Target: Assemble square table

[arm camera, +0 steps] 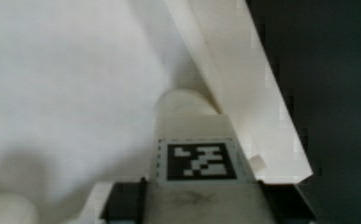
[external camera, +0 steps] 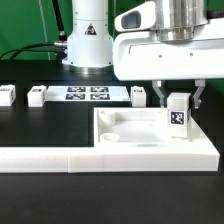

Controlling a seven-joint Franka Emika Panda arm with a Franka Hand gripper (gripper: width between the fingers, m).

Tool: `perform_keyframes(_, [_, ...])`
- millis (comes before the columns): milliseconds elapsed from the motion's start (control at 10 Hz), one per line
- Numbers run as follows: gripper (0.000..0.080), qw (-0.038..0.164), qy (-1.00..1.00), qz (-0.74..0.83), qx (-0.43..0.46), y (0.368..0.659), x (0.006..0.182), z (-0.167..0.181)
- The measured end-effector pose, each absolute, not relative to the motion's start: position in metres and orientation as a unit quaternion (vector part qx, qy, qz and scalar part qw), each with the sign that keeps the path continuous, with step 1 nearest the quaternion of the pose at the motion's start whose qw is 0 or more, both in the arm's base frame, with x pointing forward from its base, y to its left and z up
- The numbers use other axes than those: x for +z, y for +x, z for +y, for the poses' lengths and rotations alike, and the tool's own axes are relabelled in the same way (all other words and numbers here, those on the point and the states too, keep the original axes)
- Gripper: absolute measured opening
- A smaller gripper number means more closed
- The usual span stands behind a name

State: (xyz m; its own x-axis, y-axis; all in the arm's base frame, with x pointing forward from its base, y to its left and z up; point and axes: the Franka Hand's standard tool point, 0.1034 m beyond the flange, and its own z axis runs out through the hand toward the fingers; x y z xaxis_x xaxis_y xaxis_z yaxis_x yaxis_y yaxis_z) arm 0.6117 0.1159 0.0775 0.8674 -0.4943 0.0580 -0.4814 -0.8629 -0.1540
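Note:
The square table's top (external camera: 140, 140) is a white slab with a raised rim, lying flat against the front barrier. My gripper (external camera: 178, 100) hangs over the slab's part toward the exterior view's right, shut on a short white leg (external camera: 178, 113) that stands upright with its black tag facing the camera. In the wrist view the tagged leg (arm camera: 198, 160) sits between my dark fingers (arm camera: 127, 200), its far end close to the slab's rim (arm camera: 248, 90). Whether the leg's lower end touches the slab I cannot tell. Three loose legs (external camera: 37, 95) lie behind the slab.
The marker board (external camera: 87, 94) lies flat at the back, between loose legs (external camera: 138, 94). Another leg (external camera: 7, 95) rests at the exterior view's far left. The long white barrier (external camera: 40, 158) runs along the front. The robot's base (external camera: 88, 40) stands behind.

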Motion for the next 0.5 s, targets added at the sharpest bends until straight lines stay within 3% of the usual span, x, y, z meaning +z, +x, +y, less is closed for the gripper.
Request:
perform_keyframes(300, [0.0291,0.071,-0.917,0.391,-0.037,0.6104,0.0759,0.1216])
perform_keyframes(500, [0.0291,0.072,-0.925,0.371,-0.037,0.6103,0.0754,0.1212])
